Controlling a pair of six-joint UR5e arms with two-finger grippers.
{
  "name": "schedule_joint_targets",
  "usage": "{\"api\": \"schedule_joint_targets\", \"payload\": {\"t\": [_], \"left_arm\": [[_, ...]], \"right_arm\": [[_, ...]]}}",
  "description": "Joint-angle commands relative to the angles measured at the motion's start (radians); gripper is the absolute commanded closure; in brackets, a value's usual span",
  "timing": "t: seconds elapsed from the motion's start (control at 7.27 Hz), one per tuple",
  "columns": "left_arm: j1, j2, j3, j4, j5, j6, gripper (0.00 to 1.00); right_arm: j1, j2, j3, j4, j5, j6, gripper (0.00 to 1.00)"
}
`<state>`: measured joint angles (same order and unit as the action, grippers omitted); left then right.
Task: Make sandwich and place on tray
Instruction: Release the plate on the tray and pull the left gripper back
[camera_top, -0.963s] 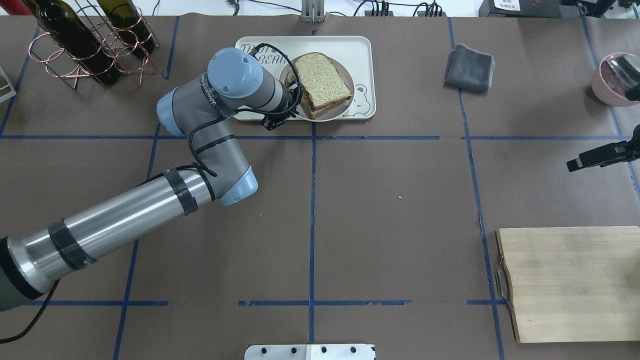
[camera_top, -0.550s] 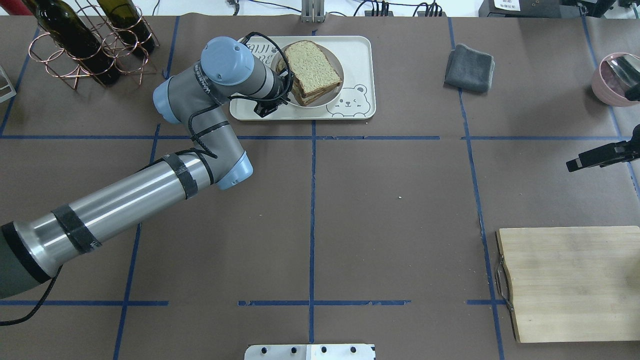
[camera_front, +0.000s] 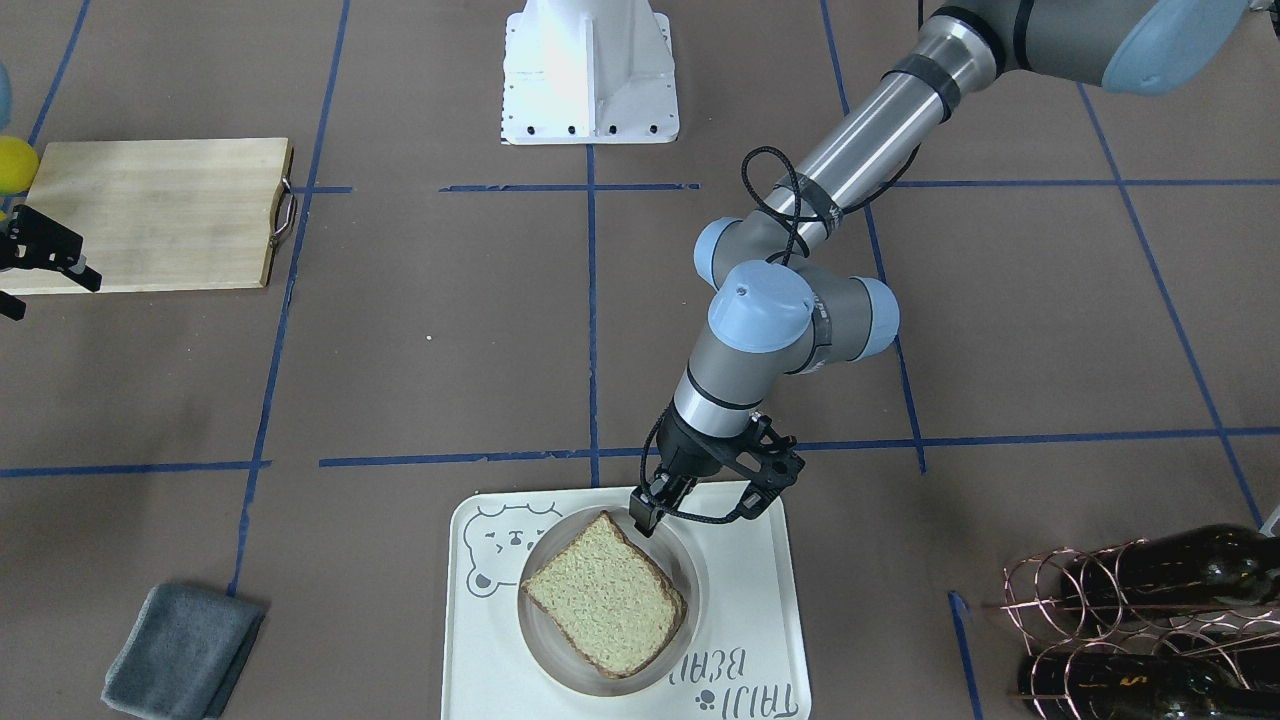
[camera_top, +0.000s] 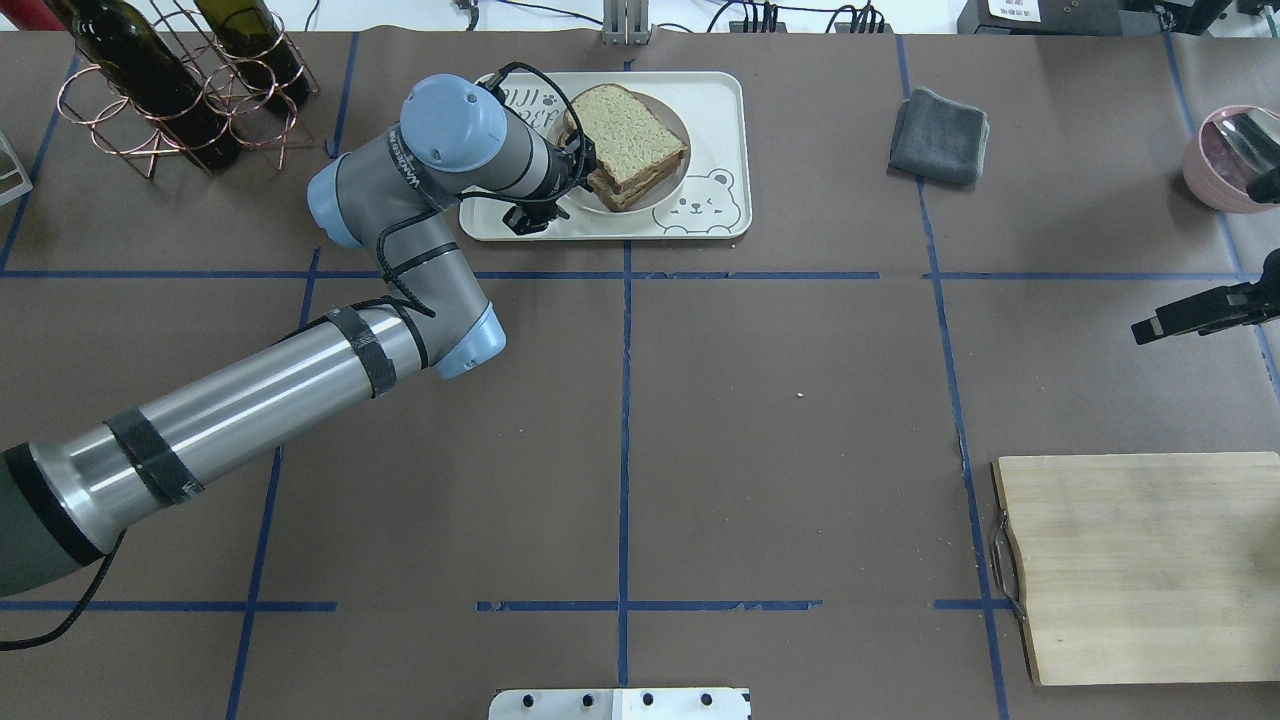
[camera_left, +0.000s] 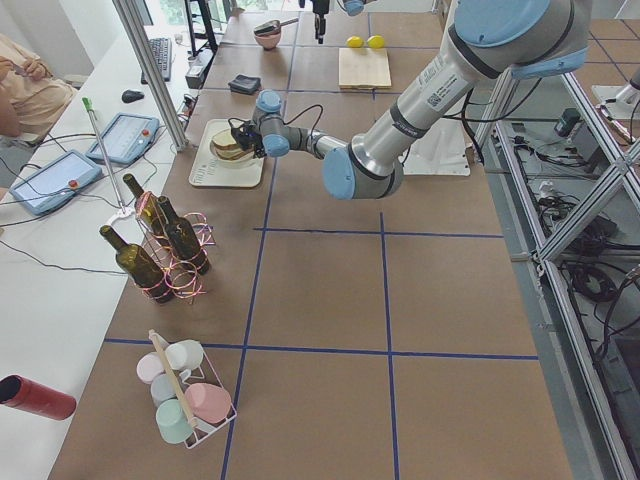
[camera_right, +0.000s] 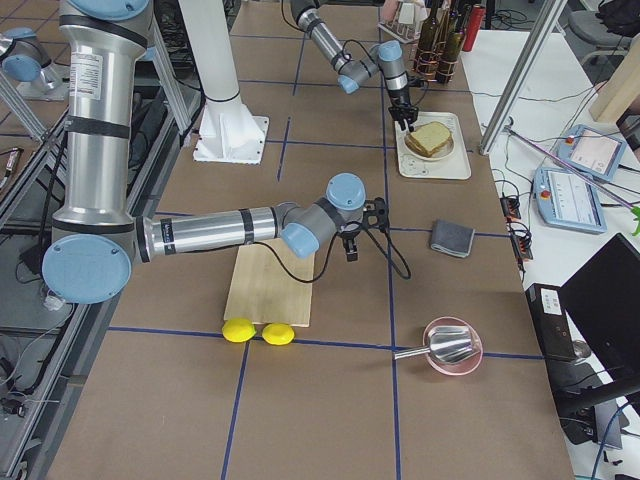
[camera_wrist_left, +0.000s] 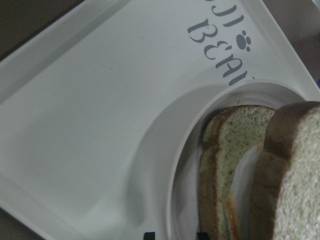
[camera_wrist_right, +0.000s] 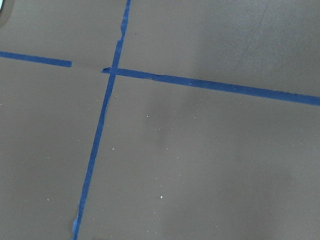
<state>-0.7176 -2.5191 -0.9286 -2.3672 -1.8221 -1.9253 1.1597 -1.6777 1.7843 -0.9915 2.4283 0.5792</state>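
Exterior front-facing view: where was the sandwich (camera_front: 605, 605)?
– On the small round plate (camera_front: 692, 556), which lay on the bear-print tray (camera_front: 745, 610). The left gripper (camera_front: 646, 520) was down at the plate's rim, fingers narrow.
Overhead exterior view: and the right gripper (camera_top: 1150, 328)?
– Over bare table, well apart from the tray, near the wooden cutting board (camera_top: 1150, 565) but not touching it. Its fingers were wide open.
Left wrist-mounted view?
– Two dark fingertips (camera_wrist_left: 148, 235) were opening at the plate's rim. White egg (camera_wrist_left: 242, 175) showed between the bread slices.
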Motion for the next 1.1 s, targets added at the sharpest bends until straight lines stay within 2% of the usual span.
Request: {"api": "schedule_joint_targets", "payload": {"t": [0.0, 0.14, 0.28, 0.41, 0.55, 0.69, 0.83, 0.96], "left_arm": [[-0.017, 0.104, -0.135, 0.006, -0.011, 0.072, 0.54], [-0.043, 0.223, -0.271, 0.008, -0.081, 0.144, 0.55], [-0.075, 0.347, -0.397, 0.009, -0.177, 0.278, 0.55], [-0.130, 0.462, -0.509, 0.009, -0.245, 0.430, 0.55], [-0.170, 0.629, -0.638, 0.009, -0.284, 0.653, 0.53], [-0.240, 0.751, -0.703, 0.008, -0.319, 0.845, 0.46], [-0.329, 0.835, -0.726, 0.009, -0.365, 1.015, 0.45], [-0.456, 0.930, -0.728, 0.011, -0.437, 1.262, 0.40]], "right_arm": [[0.000, 0.003, -0.002, -0.003, 0.000, -0.001, 0.00], [0.008, 0.012, -0.005, -0.027, 0.000, -0.001, 0.00], [0.033, 0.039, -0.003, -0.109, 0.002, -0.010, 0.00], [0.063, 0.050, -0.002, -0.168, 0.002, -0.015, 0.00], [0.111, 0.050, -0.019, -0.203, -0.014, -0.059, 0.00], [0.183, 0.065, -0.057, -0.276, -0.014, -0.217, 0.00], [0.240, 0.090, -0.077, -0.391, -0.015, -0.358, 0.00], [0.303, 0.099, -0.082, -0.505, -0.018, -0.481, 0.00]]}}
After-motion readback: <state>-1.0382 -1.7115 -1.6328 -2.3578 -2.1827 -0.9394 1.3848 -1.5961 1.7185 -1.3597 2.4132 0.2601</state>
